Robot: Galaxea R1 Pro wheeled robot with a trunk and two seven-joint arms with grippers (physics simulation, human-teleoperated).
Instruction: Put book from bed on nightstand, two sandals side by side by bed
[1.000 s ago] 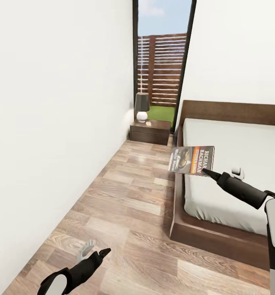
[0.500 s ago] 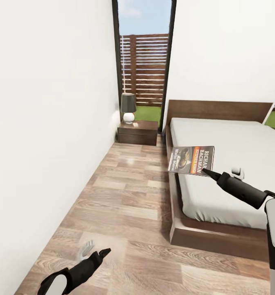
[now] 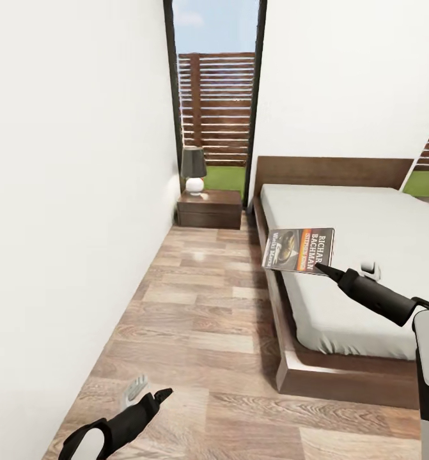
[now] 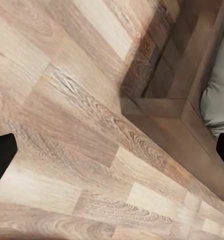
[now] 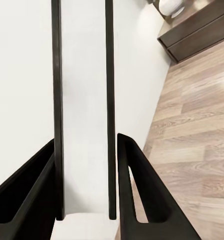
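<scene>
Right gripper (image 3: 321,268) is clamped on the near edge of the book (image 3: 299,250), holding it up in the air, roughly level, above the left side of the bed (image 3: 355,255). In the right wrist view the two dark fingers (image 5: 134,190) sit close on either side of the book's pale edge (image 5: 84,100), which runs away from the camera between two thin dark lines. The cover faces up in the head view, dark with a picture, an orange band and white lettering.

Left gripper (image 3: 144,393) hangs low at the near left, above the wood-plank floor (image 3: 201,300), carrying nothing. In the left wrist view only the tips of its fingers (image 4: 1,157) show at the two edges, well apart, with floor planks and a corner of the bed's brown frame (image 4: 167,107) between them, so it is spread wide.

The bed lies along the right side of the room, its headboard against the far wall and its grey mattress bare. At the far end of the floor strip, between the left wall and the bed's head, stands the nightstand (image 3: 209,209). A small lamp (image 3: 193,170) with a dark shade and a white round base stands on its top, toward the left. Behind it a tall dark-framed window (image 3: 214,102) shows a slatted wooden fence and grass.
</scene>
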